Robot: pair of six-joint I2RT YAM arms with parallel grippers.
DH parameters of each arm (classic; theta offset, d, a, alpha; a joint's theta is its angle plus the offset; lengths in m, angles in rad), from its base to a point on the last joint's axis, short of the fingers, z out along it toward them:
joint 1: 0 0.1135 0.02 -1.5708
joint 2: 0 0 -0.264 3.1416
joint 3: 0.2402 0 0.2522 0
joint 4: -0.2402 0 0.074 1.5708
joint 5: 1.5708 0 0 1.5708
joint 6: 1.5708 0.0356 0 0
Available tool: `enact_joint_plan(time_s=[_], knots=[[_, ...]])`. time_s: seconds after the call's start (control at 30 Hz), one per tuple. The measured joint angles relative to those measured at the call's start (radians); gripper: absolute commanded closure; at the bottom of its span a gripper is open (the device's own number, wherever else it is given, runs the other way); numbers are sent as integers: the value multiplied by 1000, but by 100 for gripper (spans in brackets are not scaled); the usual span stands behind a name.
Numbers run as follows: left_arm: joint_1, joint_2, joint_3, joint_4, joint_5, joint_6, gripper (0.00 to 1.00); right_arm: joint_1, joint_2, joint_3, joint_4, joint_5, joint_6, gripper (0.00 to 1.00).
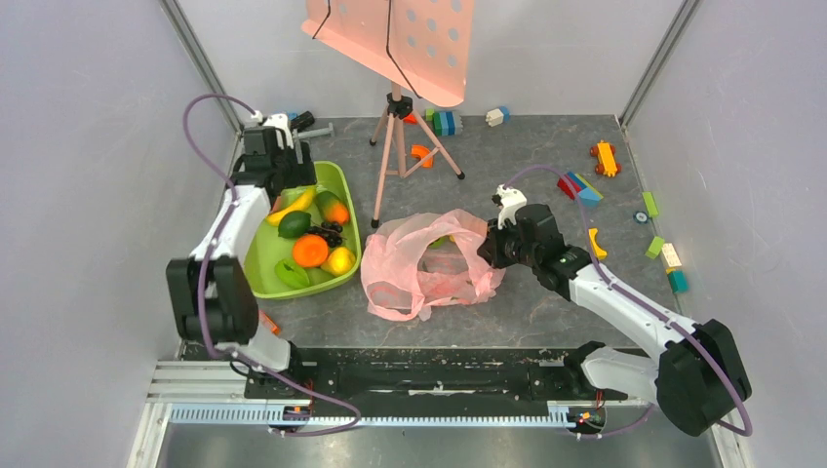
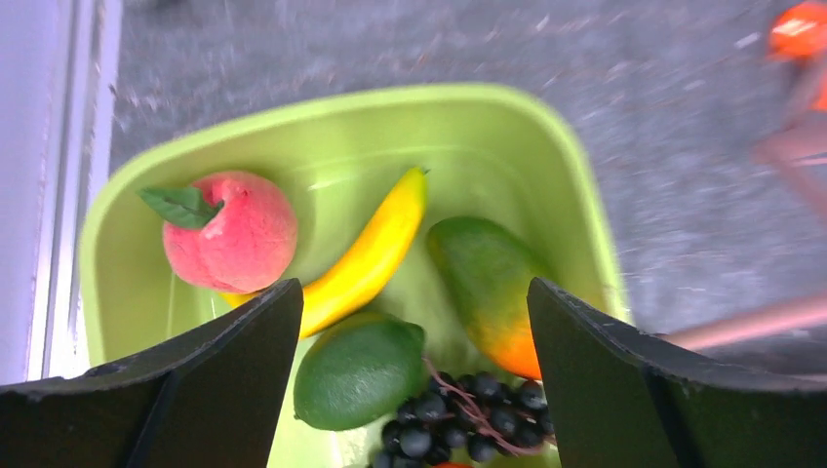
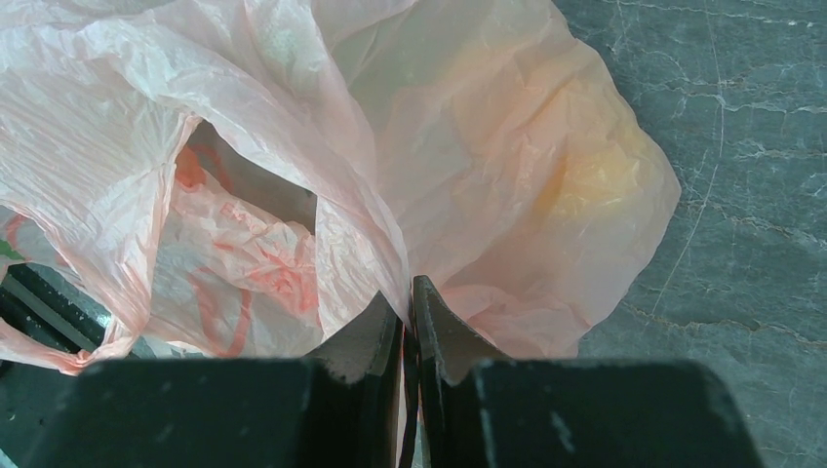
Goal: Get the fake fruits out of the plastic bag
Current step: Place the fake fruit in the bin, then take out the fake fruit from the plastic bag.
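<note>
The bag (image 1: 419, 263) lies crumpled on the table (image 1: 546, 302) near the middle, just right of the tub (image 1: 343, 180) and near the tripod (image 1: 395, 136), with its mouth gaping upward. The right gripper (image 3: 410, 302) sits at the bag's right edge, its 2 fingers pinched together on a fold of the thin pink film, so it holds the bag. In the right wrist view a yellow-orange shape (image 3: 585, 180) shows through the film on the right side; which fruit it is cannot be told. Red print marks show on the inner film to the left of the fold.

The left gripper (image 2: 412, 292) hangs above the far end of the tub with its jaws spread wide and nothing between them. Below it in the tub lie a peach (image 2: 232, 232) with a green leaf at the left, a banana (image 2: 371, 249) running diagonally and touching the peach, a mango (image 2: 488, 283) to the right, a lime (image 2: 359, 370) nearer, and dark grapes (image 2: 458, 419) beside the lime. The top view also shows an orange (image 1: 310, 251) nearer in the tub, with a yellow fruit (image 1: 339, 259) just right of it.

Toy blocks (image 1: 580, 185) are scattered at the far right, well apart from the bag
</note>
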Motion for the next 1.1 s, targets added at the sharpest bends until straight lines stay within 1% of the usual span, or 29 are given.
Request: enact_joint_plan(time_s=[0.07,0.17,0.27,0.37,0.47,0.53,0.67,0.8,0.93,1.0,1.1], knots=[[-10,-87,-3,-1,27,-21,7,0,-3,0,0,1,0,90],[-76,-253,-26,-1,40,-52,7,0,-6,0,1,2,0,90],[-211,-416,-52,-1,55,-62,7,0,-6,0,1,7,4,90],[-358,-537,-92,2,72,-63,9,0,-6,0,1,19,7,91],[-497,-633,-159,9,113,-63,10,-3,-6,2,0,29,14,91],[-564,-670,-201,13,162,-62,11,-6,2,12,-1,29,15,91],[-685,-695,-290,37,224,-55,12,-9,28,48,8,16,18,91],[-809,-666,-332,36,243,-18,13,-11,60,82,26,-34,19,91],[-959,-581,-325,52,225,48,14,-12,79,98,38,-74,19,91],[-1006,-523,-312,57,212,68,15,-12,80,98,38,-82,19,91],[-1033,-426,-300,81,200,80,16,-14,80,98,38,-90,19,91]])
